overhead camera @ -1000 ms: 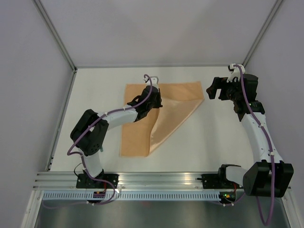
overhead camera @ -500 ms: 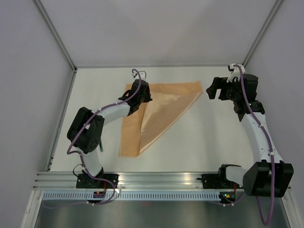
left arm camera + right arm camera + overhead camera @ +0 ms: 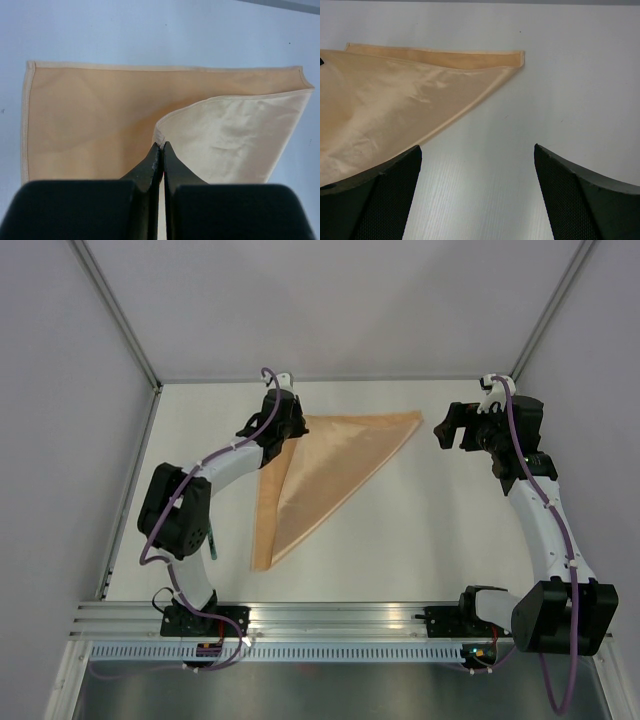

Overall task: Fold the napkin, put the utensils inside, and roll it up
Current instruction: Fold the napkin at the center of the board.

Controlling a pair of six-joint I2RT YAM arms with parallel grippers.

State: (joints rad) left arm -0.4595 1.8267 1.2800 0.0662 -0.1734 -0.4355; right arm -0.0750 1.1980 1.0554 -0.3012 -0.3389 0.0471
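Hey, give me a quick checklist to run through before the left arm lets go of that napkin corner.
1. Left gripper shut on the napkin corner: ok.
2. Held corner lined up over the far-left corner: cannot tell, the arm hides it from above.
3. Folded layer lying flat: not ok, it curves up toward the grip.
4. Right gripper open, off the cloth: ok.
5. Utensils in sight: ok, a teal one partly in view beside the left arm.
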